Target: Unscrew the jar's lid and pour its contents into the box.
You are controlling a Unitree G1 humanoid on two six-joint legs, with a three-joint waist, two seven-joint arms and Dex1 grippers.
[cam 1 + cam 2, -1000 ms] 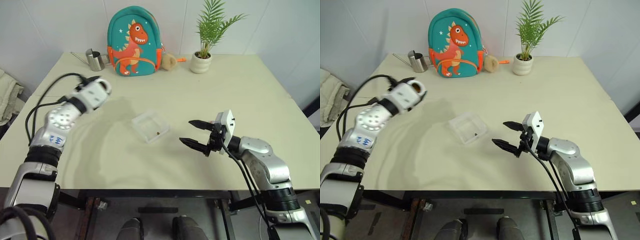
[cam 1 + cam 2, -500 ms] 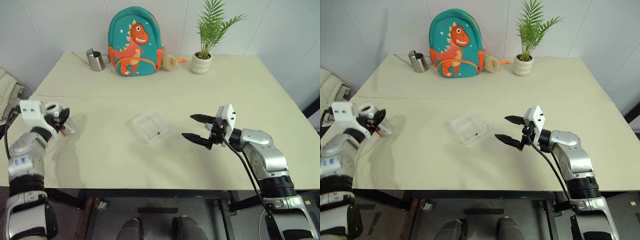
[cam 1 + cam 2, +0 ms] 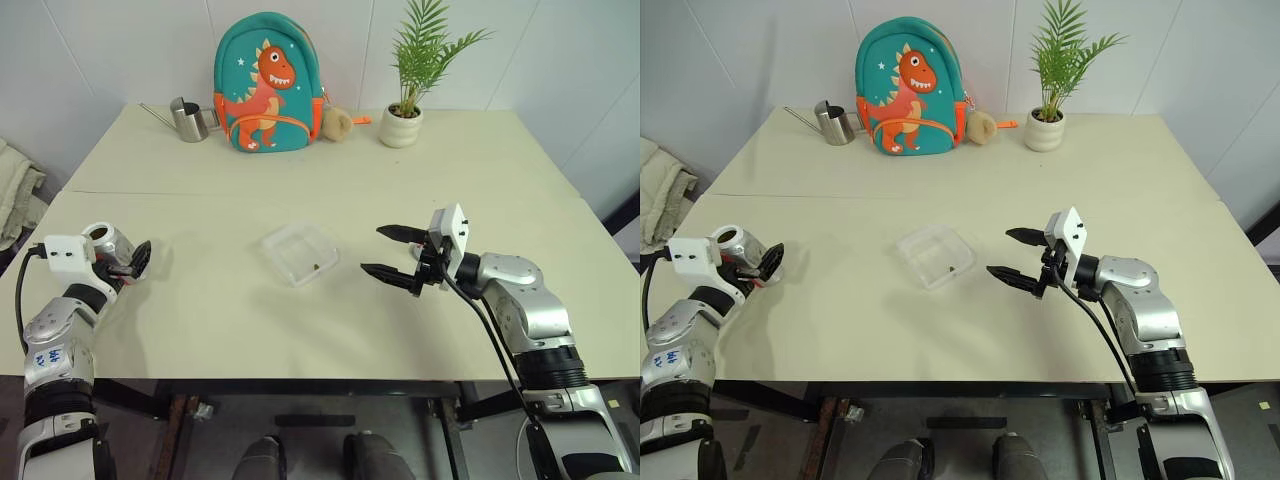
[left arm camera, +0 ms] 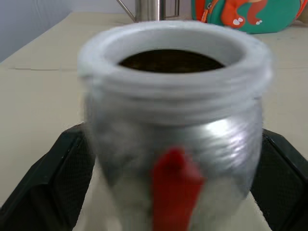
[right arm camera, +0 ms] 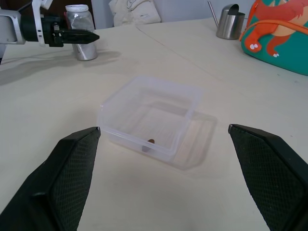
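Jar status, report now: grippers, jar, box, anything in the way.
Left gripper open around jar, upright on table, lid off. Right gripper open, empty, beside box. Small dark bit in box. Nothing between.

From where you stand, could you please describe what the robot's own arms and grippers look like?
Both arms are silver-grey metal segments with darker joints and black cables running along them. The left gripper and right gripper each have two black, tapered fingers with textured pads, and a small white camera block sits at each wrist.
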